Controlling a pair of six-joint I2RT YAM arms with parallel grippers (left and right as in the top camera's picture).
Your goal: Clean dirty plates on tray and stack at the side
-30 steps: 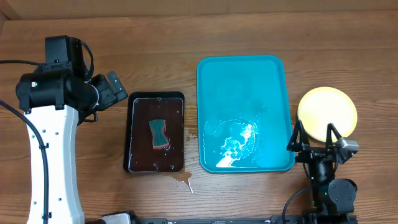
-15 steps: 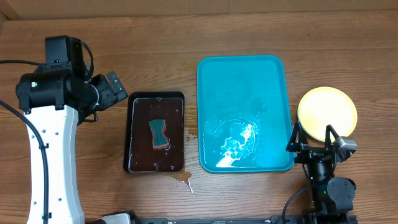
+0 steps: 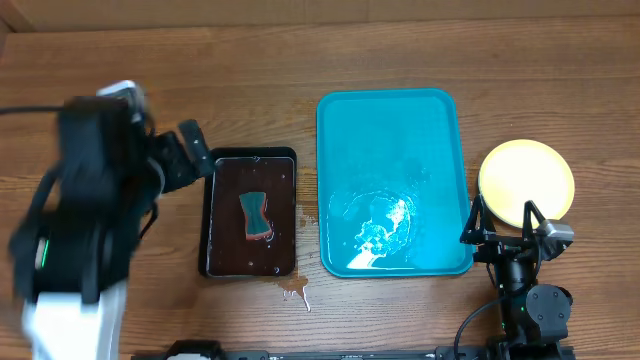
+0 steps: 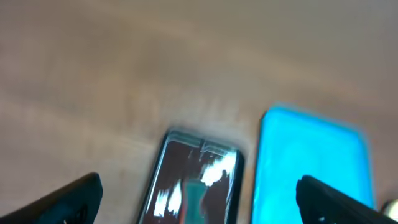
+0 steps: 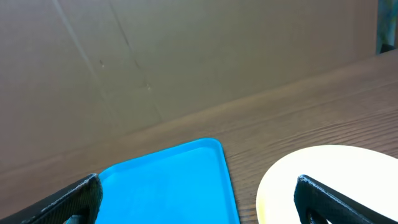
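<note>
At the far left of the overhead view the left arm [image 3: 80, 220] is seen blurred, and the left gripper [image 3: 188, 152] is held above the table [image 3: 300, 50], just beside the far left corner of a black tray [image 3: 215, 262]. In the left wrist view its fingers [image 4: 68, 200] are seen spread wide apart, with nothing between them. A teal sponge [image 3: 256, 214] is seen lying in dark liquid in the black tray. A small brown spill [image 3: 295, 290] is seen on the wood near that tray's near right corner. To the right the tray [image 3: 390, 130] is found with no plate on it; a film of water [image 3: 380, 225] is seen in its near half. Right of it, apart from its rim, the plates [image 3: 527, 172] are seen on the table with a pale yellow one on top; how many lie beneath cannot be told. The right gripper [image 3: 505, 204] is held at their near edge, its fingers [image 5: 71, 200] parted and nothing gripped.
</note>
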